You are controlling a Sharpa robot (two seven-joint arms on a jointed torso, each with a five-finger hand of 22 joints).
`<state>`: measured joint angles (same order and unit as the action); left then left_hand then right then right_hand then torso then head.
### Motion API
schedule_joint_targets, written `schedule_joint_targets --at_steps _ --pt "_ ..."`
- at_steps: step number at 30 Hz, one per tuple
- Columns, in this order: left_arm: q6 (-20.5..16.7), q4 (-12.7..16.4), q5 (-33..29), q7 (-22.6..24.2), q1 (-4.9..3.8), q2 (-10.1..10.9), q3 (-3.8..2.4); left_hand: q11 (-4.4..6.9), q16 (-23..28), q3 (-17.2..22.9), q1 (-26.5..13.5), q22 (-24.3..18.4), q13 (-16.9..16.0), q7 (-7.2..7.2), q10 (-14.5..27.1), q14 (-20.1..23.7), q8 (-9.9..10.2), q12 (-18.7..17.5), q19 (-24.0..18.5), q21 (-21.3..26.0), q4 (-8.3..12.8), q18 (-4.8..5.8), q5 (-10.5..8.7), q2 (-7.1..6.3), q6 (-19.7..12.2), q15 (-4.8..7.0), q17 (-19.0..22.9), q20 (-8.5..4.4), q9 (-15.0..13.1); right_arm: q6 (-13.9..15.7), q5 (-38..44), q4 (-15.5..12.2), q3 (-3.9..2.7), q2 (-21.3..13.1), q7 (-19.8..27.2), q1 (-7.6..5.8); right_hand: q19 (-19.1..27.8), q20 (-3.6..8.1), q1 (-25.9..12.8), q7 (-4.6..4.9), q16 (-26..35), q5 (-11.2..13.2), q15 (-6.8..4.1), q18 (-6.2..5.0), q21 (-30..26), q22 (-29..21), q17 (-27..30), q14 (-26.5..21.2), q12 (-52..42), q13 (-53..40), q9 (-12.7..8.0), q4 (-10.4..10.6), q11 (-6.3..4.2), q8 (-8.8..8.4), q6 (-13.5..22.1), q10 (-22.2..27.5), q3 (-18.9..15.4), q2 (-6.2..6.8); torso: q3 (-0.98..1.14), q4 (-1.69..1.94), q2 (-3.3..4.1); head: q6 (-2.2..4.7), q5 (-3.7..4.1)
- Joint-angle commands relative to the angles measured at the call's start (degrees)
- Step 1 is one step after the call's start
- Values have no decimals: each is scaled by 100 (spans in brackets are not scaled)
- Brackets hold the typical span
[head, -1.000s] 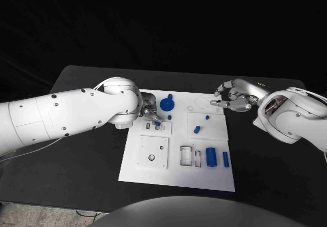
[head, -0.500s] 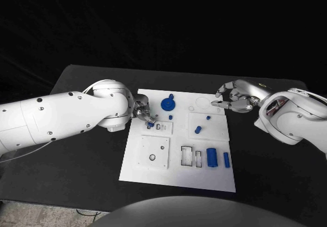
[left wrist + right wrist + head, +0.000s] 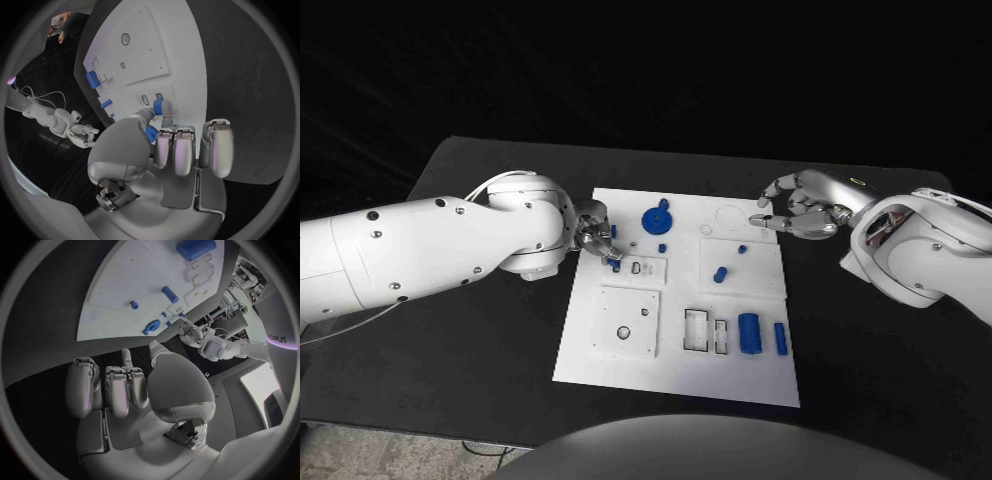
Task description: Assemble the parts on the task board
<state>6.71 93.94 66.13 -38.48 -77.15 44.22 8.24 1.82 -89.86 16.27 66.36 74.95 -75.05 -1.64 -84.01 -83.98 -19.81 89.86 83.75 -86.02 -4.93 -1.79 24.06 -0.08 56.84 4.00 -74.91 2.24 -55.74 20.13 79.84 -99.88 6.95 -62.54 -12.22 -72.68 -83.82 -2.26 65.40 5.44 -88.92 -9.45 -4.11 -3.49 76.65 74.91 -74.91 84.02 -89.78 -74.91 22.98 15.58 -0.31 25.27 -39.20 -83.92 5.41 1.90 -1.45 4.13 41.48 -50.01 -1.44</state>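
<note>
The white task board point(image 3: 678, 375) lies in the middle of the black table. My left hand point(image 3: 599, 238) hovers over its left edge and pinches a small blue part point(image 3: 613, 259) between thumb and finger, over the left end of a small slotted plate point(image 3: 643, 268). In the left wrist view the blue part point(image 3: 159, 107) hangs close above two small slots point(image 3: 152, 98) in the board point(image 3: 144, 45). My right hand point(image 3: 798, 211) floats at the board's far right corner, its fingers point(image 3: 117, 387) curled in around nothing.
On the board lie a round blue knobbed part point(image 3: 655, 218), two small blue studs point(image 3: 661, 247) point(image 3: 738, 245), a blue peg point(image 3: 717, 273), a blue cylinder point(image 3: 747, 332) and a blue bar point(image 3: 777, 338). A plate with a hole point(image 3: 626, 322) and rectangular slots point(image 3: 695, 328) sit near the front.
My left hand has drawn a little to the left with the small blue part still pinched. The right hand has barely moved.
</note>
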Motion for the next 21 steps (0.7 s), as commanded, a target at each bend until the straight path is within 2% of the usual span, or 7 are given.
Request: schedule_joint_targets --at_steps 1,10,21 --pt "-22 -5 115 -23 19 18 24 29 -14 92 -24 830 -1495 8 -599 -602 23 14 27 26 46 -17 -33 19 41 46 -1509 -17 -3 -70 -12 4 -1 1 -21 6 -69 -38 53 0 24 -30 47 34 -34 1090 -1333 556 -22 -1509 -5 -40 32 -19 -27 -608 9 -14 5 -2 3 1 -1" --pt "6 20 134 -30 26 48 39 29 -14 92 -24 830 -1495 8 -599 -602 23 14 27 26 46 -17 -33 19 41 46 -1509 -17 -3 -84 -17 3 0 -6 -35 8 -65 -39 63 0 29 -35 47 32 -44 1087 -1326 554 -22 -1509 -10 -43 33 -21 -32 -608 7 -13 8 2 3 1 -8" --pt "-106 61 27 -1 38 10 42 30 -14 147 -52 822 -1495 10 -599 -602 37 14 19 34 57 -20 -34 12 58 48 -1509 -18 -15 -91 -18 10 0 0 -45 10 -60 -39 77 1 34 -39 47 30 -55 1084 -1320 552 -22 -1509 -16 -48 33 -23 -38 -608 5 -12 -1 -3 8 1 16"
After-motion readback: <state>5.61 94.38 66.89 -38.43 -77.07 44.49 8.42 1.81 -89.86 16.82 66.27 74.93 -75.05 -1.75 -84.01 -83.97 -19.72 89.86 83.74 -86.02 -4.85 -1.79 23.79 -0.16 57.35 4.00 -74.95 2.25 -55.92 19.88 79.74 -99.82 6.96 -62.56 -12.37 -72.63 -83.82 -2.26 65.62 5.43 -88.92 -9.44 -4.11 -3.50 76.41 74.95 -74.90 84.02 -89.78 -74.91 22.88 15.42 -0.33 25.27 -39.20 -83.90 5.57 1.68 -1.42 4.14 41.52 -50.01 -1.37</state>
